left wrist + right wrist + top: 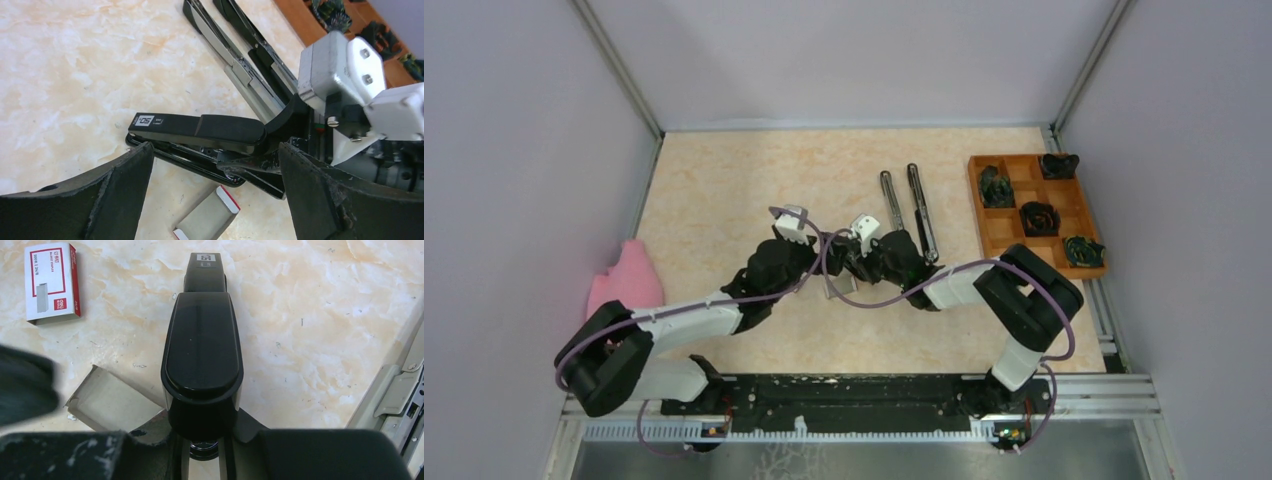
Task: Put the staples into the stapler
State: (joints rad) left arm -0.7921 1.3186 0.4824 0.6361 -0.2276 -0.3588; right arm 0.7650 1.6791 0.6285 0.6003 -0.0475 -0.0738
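A black stapler point(200, 131) lies closed on the marbled table, its labelled nose pointing away from my right gripper point(205, 452). That gripper is shut on the stapler's point(202, 347) rear end, one finger on each side. My left gripper point(215, 150) is open wide just in front of the stapler's side, with both dark fingers point(120, 190) apart from it and nothing between them. In the top view the two wrists meet at the table's middle, left gripper point(816, 262) beside right. The staples do not show in any view.
A red-and-white staple box point(50, 282) lies to the left of the stapler's nose. A grey cardboard sleeve point(207, 217) lies beside its rear. Two opened staplers point(909, 210) lie behind. A wooden tray point(1014, 205) holds dark objects at right; a pink object point(629, 280) sits left.
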